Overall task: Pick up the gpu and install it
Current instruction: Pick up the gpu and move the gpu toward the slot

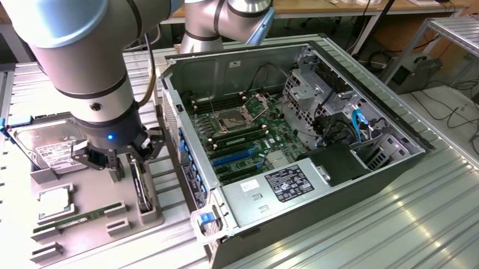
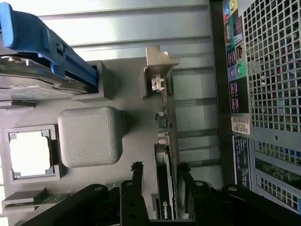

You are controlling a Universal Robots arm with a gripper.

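**Gripper open astride the GPU in its holder**

The gripper (image 1: 122, 166) hangs over the grey parts holder (image 1: 97, 238) on the bench, beside the open computer case (image 1: 359, 185). The wrist view shows its fingers (image 2: 137, 172) spread apart, one on each side of the gpu (image 2: 164, 193). A sliver of grey shows between each finger and the card, so it holds nothing. How far the tips have sunk past the card's top edge cannot be told.

The gpu (image 1: 141, 188) stands on its long edge in a slot along the holder's edge nearest the case. Its long axis runs parallel to that edge and to the case wall. The fingers face the card's two broad sides, across its thickness. By my reading, closing them would pinch it squarely.

The card is thin, flat and black, with small components along its upper edge. Its silvery bracket (image 2: 160, 63) sits at one end, well clear of the fingers.

The hard drive (image 1: 53, 147), processor (image 1: 56, 202) and memory stick (image 1: 78, 217) lie farther from the case.
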